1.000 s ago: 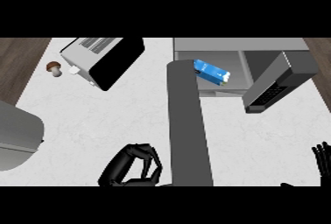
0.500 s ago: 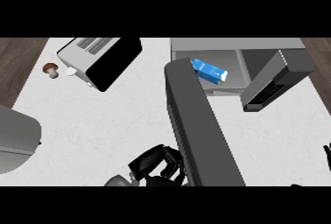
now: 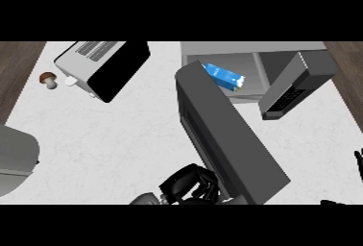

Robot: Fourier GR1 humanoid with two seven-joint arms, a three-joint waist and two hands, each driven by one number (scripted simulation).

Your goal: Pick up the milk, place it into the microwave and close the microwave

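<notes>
The blue milk carton (image 3: 224,77) lies tilted inside the grey microwave (image 3: 241,50) at the top right of the counter. The microwave's dark door (image 3: 227,139) stands partly open, running from the cavity's left side down toward the view's lower edge. My left hand (image 3: 186,185) is at the bottom centre, fingers relaxed and resting against the left face of the door's near end. Only fingertips of my right hand (image 3: 358,162) show at the right edge, pointing up and holding nothing.
A silver and black toaster (image 3: 99,67) sits at the upper left with a small brown mushroom (image 3: 48,79) beside it. A large grey rounded object (image 3: 14,161) fills the left edge. The microwave's keypad panel (image 3: 287,98) juts out at the right.
The door's near end has swung to the right, and my left hand has moved right with it. My right hand has slipped further toward the right edge.
</notes>
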